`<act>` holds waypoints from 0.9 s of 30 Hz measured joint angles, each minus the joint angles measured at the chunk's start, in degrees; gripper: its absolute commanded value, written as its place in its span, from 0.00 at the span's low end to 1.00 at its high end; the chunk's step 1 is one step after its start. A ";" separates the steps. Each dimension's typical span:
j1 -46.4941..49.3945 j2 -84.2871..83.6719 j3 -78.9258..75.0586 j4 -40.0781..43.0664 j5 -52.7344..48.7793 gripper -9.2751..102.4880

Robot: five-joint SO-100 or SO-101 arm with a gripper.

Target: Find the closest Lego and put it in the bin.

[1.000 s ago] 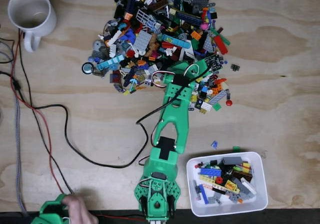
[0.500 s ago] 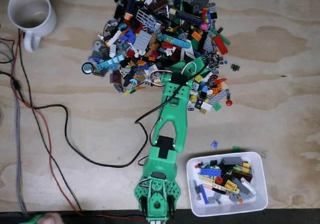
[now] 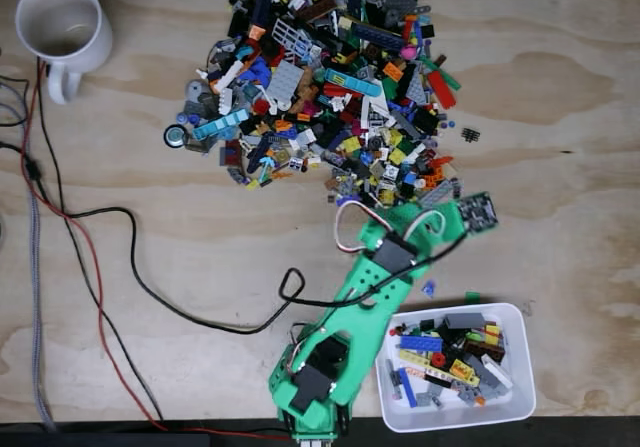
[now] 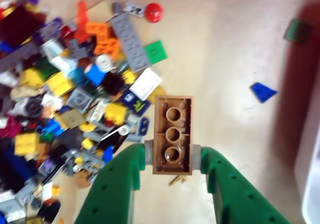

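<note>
Your arm has swung off the Lego pile (image 3: 330, 77) since a second ago: then the jaws were down in the heap's near edge, now they hang over bare tabletop (image 3: 560, 167) between the pile and the bin (image 3: 520, 392). The hand that showed at the lower left corner is gone too.

The wrist view tells you why the move matters: the jaws (image 4: 171, 156) are clamped on a brown brick (image 4: 172, 134), underside up, its three round tubes showing, one green finger on each long side. So the pick looks done and you are on the carry.

The bin sits just beyond the jaws toward the arm's base in the fixed view, already holding a mixed load of pieces; in the wrist view its white wall (image 4: 310, 174) is to the right of the jaws.

Room is good. Ahead and right of the jaws lie a few strays: a blue chip (image 4: 263, 91), a green tile (image 4: 155, 52), a red round piece (image 4: 153, 12). You have to clear the bin's thick rim, so keep the brick high until it is over the opening.
</note>
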 measured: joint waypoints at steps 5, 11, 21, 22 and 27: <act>19.69 2.11 7.38 -1.58 -7.38 0.08; 37.27 3.34 14.33 -4.48 -15.73 0.09; 43.86 6.50 16.61 -7.73 -21.71 0.23; 43.86 7.03 16.61 -8.26 -22.06 0.23; 37.27 11.25 16.61 -11.43 -23.55 0.21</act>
